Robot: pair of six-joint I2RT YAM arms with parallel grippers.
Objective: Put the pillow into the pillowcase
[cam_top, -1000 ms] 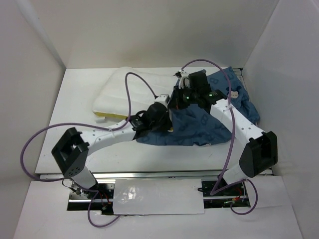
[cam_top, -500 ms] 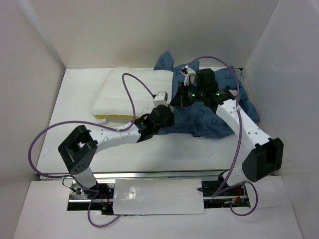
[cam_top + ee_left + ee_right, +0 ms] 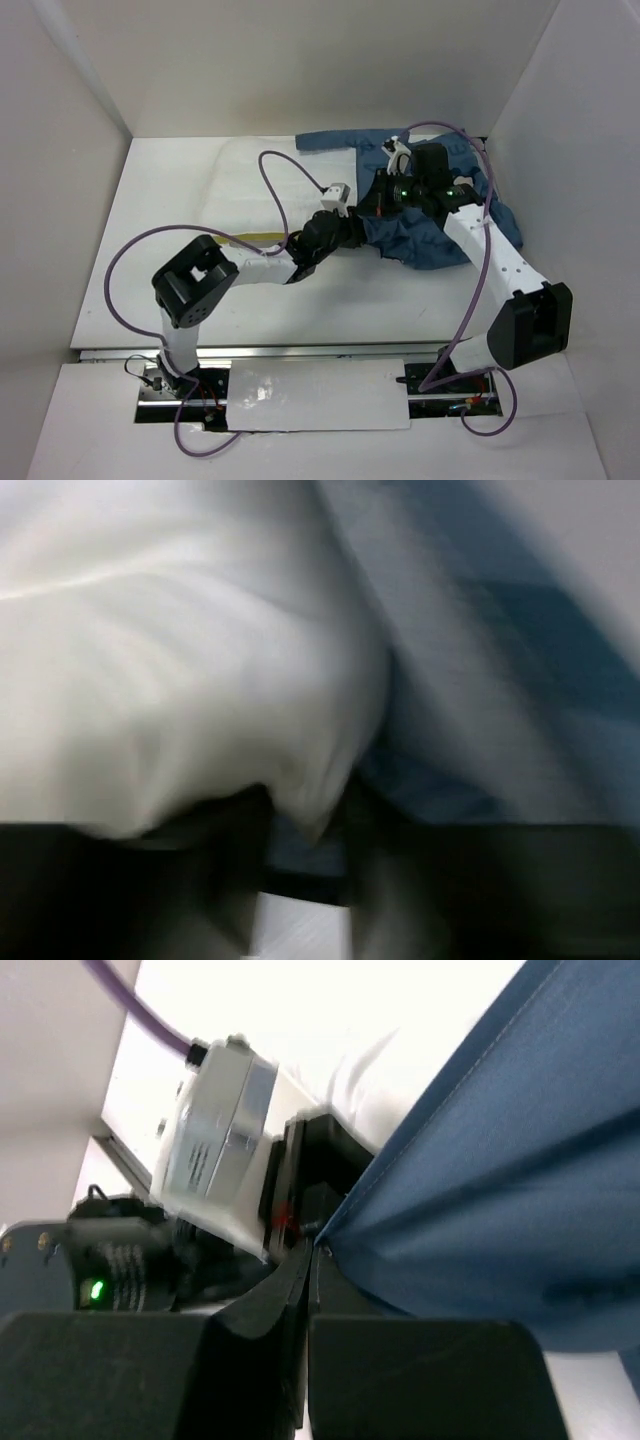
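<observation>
The white pillow point(image 3: 250, 190) lies at the back left, its yellow piping point(image 3: 250, 238) showing on the near side. In the left wrist view the pillow point(image 3: 180, 660) bulges against the dark blue pillowcase point(image 3: 520, 680). My left gripper point(image 3: 350, 228) reaches right to the case's mouth. Its blurred fingers point(image 3: 305, 880) stand apart, a pillow corner between them. The pillowcase point(image 3: 430, 235) spreads at the back right, one flap stretched along the back edge. My right gripper point(image 3: 380, 195) is shut point(image 3: 312, 1260) on the pillowcase hem point(image 3: 500, 1190), holding it up just beyond the left wrist.
White walls close in the table point(image 3: 150, 260) on the left, back and right. Purple cables point(image 3: 130, 260) loop over both arms. The left arm's wrist camera box point(image 3: 215, 1140) sits right beside my right fingers. A metal rail point(image 3: 320, 352) runs along the near edge.
The left arm has pushed right towards the case and its jaws have gone from shut to apart. The right gripper still holds the pillowcase hem, and a flap has spread along the back edge.
</observation>
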